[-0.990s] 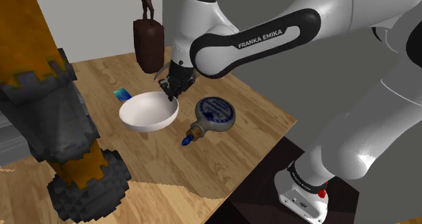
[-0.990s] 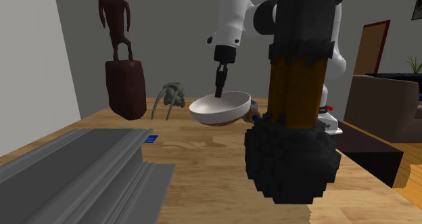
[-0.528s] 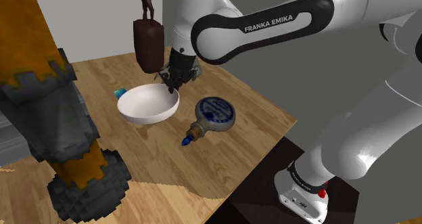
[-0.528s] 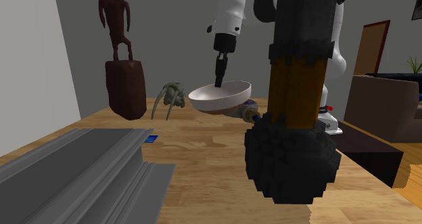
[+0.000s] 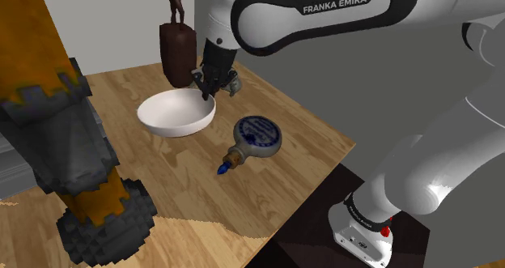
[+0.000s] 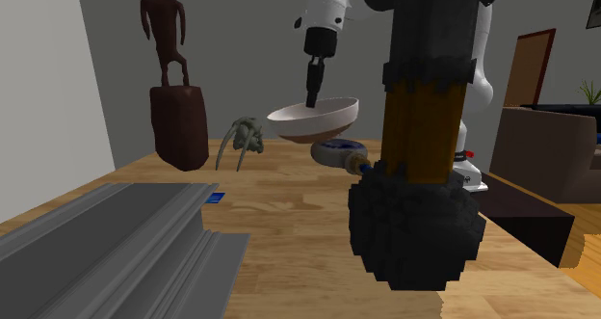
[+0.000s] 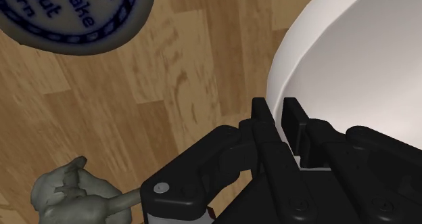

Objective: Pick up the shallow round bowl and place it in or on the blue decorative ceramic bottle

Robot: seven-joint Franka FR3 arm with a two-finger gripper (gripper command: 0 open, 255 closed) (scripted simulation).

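Your all-black two-finger gripper (image 5: 209, 92) is clamped on the rim of the shallow round white bowl (image 5: 174, 115). In the wrist view, one finger sits inside the rim and one outside. The bowl hangs nearly level, clear of the light wooden table (image 5: 186, 189).

The flat round grey bottle with blue lettering and a corked neck (image 5: 256, 134) lies on its side on that table. Its broad face is up and its neck points toward the shoulder view's lower left. From the gripper, the bottle is lower and toward the shoulder view's right, and it is near.

The bowl reaches out from the pinch toward the shoulder view's left (away from the bottle). By my judgement, you should carry the gripper beyond the bottle's round face so that the bowl's middle comes over it, and lower only then.
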